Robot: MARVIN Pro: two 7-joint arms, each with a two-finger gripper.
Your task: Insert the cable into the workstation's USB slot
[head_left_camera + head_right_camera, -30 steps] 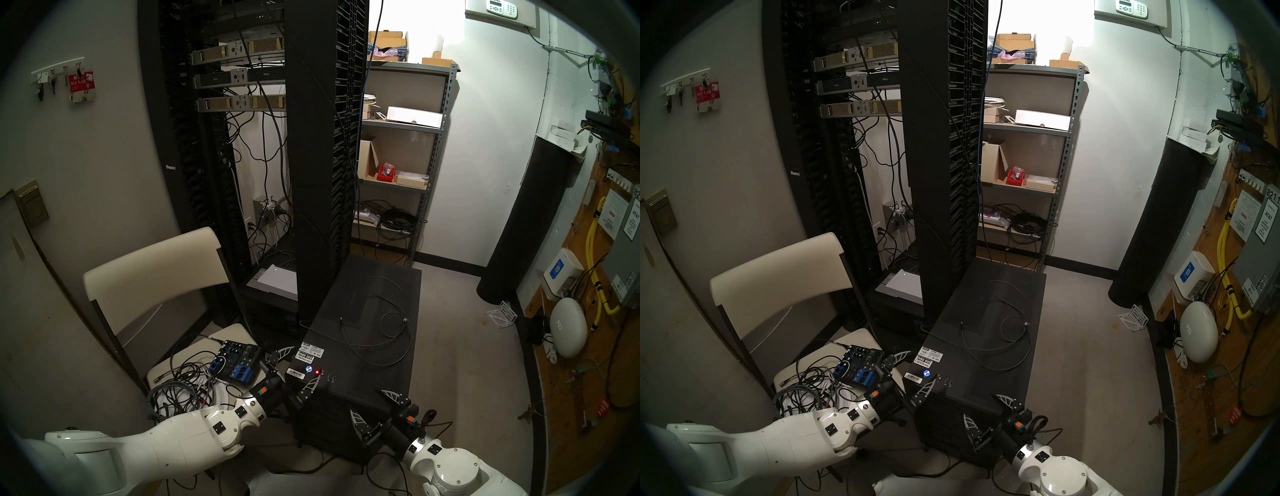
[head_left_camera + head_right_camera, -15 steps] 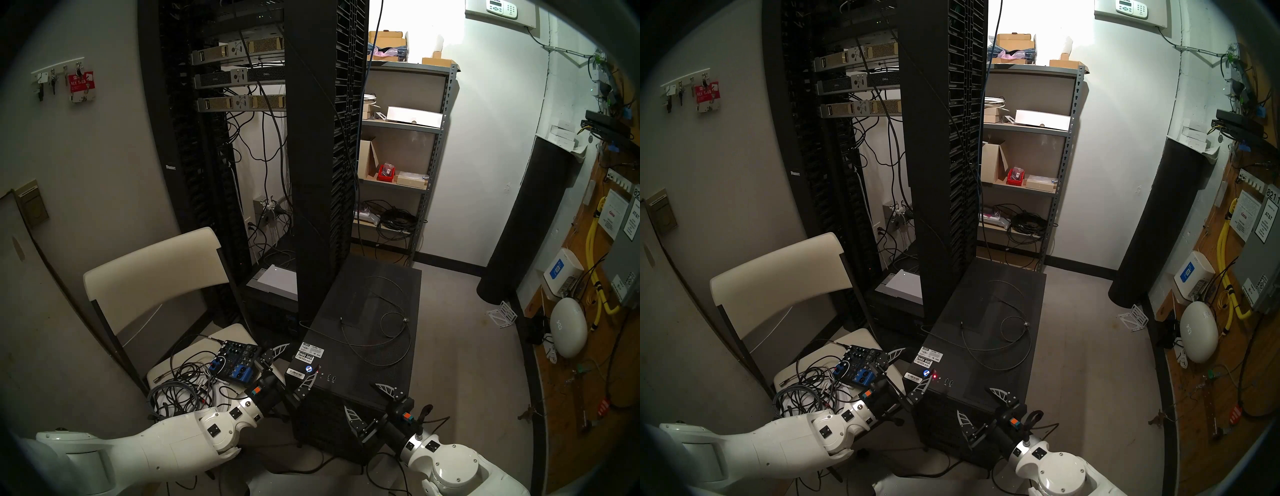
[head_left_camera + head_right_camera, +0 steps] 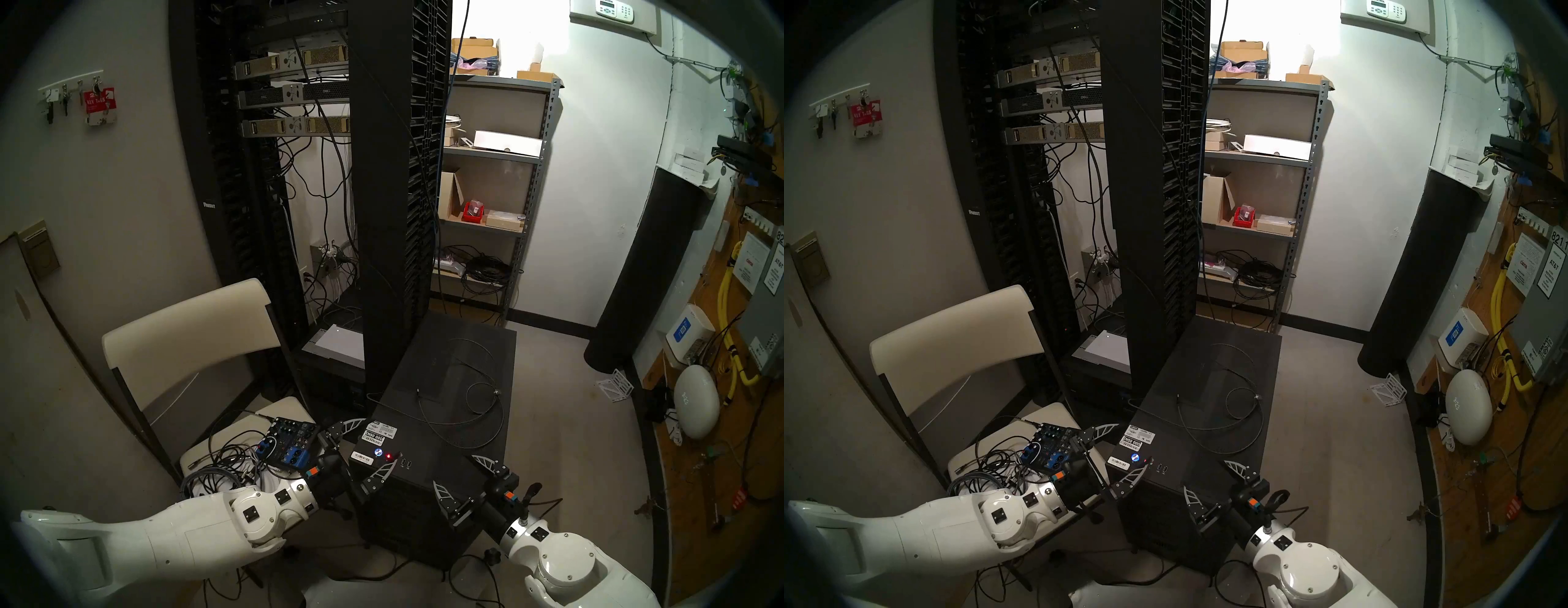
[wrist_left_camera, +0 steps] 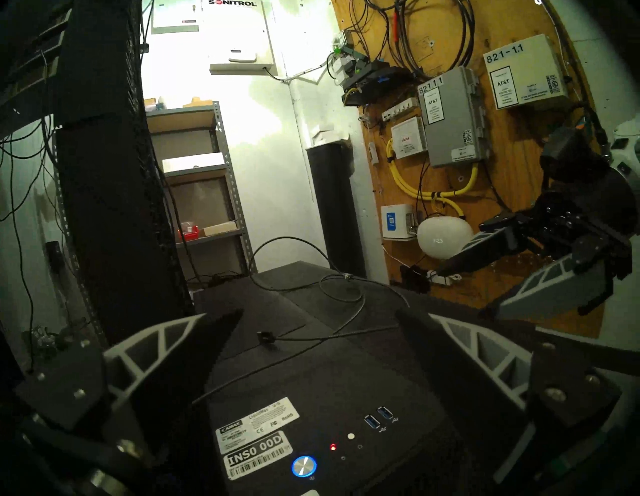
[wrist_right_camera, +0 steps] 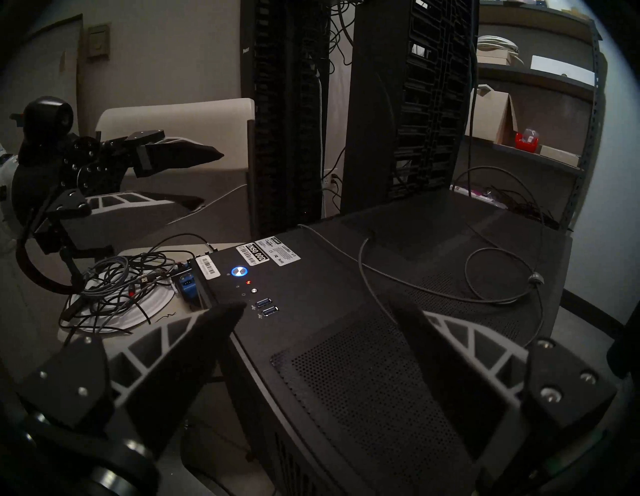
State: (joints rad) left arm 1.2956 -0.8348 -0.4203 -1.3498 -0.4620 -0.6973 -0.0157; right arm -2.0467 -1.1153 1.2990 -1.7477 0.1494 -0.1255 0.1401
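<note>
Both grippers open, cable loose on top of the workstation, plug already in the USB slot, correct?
Not quite. The cable lies loose on the workstation, but its plug rests unplugged on the top panel; the left wrist view shows the USB slot empty. Left gripper and right gripper are open.

Pretty dim room overall, fisheye bend and a dark rim in all four views. The wall (image 4: 263,114) in the left wrist view is blown out with glare. The workstation (image 3: 449,407) top is murky; its blue button (image 5: 239,271) and red light (image 4: 333,447) glow.
</note>
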